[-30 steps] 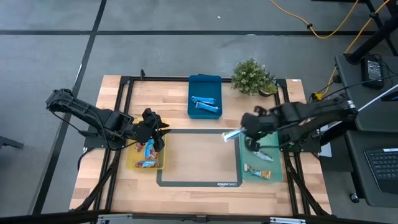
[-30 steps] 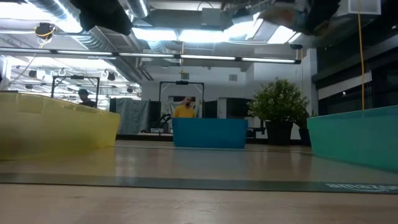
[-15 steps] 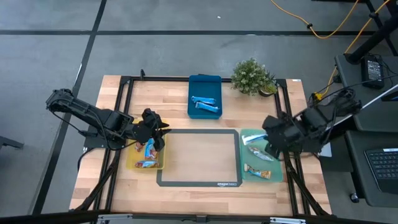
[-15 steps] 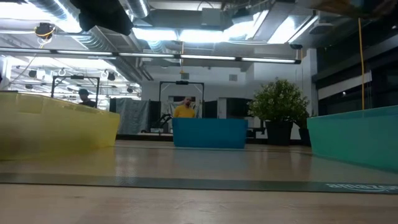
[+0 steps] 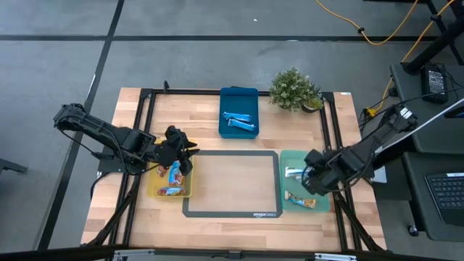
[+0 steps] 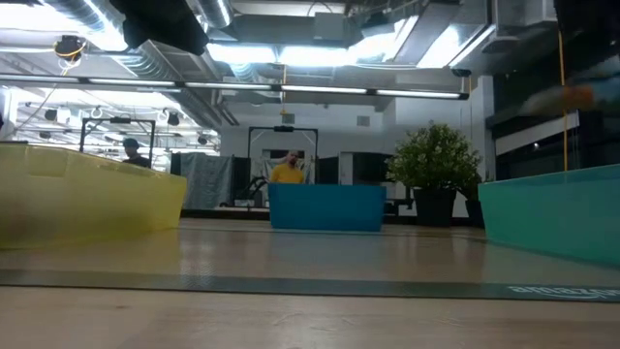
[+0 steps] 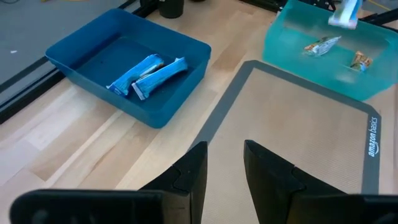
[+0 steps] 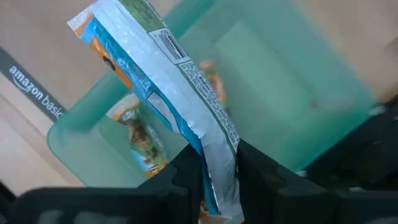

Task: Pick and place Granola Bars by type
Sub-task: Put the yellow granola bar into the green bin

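Observation:
My right gripper (image 5: 308, 175) hangs over the green tray (image 5: 285, 158), shut on a silvery bar with blue and orange print (image 8: 155, 81). Below it in that tray lie other silvery-orange bars (image 5: 304, 202). The blue tray (image 5: 226, 96) holds two blue-and-white bars (image 5: 239, 120) lying flat side by side. The yellow tray (image 5: 154, 190) holds blue-and-red bars (image 5: 172, 176). My left gripper (image 5: 185, 152) is open with nothing in it, above the yellow tray's far edge; its fingers (image 7: 199, 168) point toward the mat. My right gripper pinches the silvery bar between its two fingers at one end (image 8: 208, 158). The fingers lie along the bar, and the rest of the wrapper sticks out past the fingertips (image 8: 186, 171). The bar is lifted clear, above the green tray.
A grey-bordered tan mat (image 5: 232, 181) lies bare between the yellow and green trays. A potted plant (image 5: 293, 88) stands at the far edge, right of the blue tray. A black frame runs along the table's edges (image 5: 145, 116).
My right gripper, carrying the bar, has moved from above the mat's right edge toward the table's right, then toward the near edge, and now hangs over the green tray. It has turned on the way. My left arm has kept still.

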Tool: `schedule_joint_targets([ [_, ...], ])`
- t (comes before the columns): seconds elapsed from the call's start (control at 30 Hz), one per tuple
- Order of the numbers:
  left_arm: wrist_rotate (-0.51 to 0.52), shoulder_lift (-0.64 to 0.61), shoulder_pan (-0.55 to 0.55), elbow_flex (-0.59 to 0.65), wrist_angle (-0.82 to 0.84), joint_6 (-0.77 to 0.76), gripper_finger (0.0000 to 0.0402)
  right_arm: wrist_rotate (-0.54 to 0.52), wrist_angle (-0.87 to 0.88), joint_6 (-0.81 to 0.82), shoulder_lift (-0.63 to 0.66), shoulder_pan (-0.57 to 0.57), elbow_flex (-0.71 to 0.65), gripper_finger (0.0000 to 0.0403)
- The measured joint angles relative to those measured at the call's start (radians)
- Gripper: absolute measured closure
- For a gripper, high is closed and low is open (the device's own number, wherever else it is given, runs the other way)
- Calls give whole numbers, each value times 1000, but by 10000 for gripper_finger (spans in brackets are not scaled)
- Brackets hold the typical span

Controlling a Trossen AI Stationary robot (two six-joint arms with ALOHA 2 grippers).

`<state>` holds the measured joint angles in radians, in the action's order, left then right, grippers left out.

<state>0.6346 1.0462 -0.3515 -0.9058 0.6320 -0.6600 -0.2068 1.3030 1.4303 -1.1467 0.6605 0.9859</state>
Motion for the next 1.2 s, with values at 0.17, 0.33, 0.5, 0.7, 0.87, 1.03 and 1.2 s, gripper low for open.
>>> schedule_joint_targets([
  [0.17,0,0,0,0,0,-4,304,51,-211,12,0,0,-129,318],
  [0.33,-2,0,0,0,0,-12,304,95,-306,90,-1,10,-215,318],
  [0.5,-5,0,0,0,0,-24,304,99,-294,213,-1,72,-235,318],
  [0.7,5,0,0,0,0,-1,304,99,-312,301,-5,131,-271,318],
  [0.87,35,0,0,0,0,11,304,101,-378,341,-5,153,-324,318],
  [1.03,40,0,0,0,0,10,304,103,-454,345,-5,153,-373,318],
  [1.2,39,0,0,0,0,2,304,104,-534,344,-5,153,-420,318],
])
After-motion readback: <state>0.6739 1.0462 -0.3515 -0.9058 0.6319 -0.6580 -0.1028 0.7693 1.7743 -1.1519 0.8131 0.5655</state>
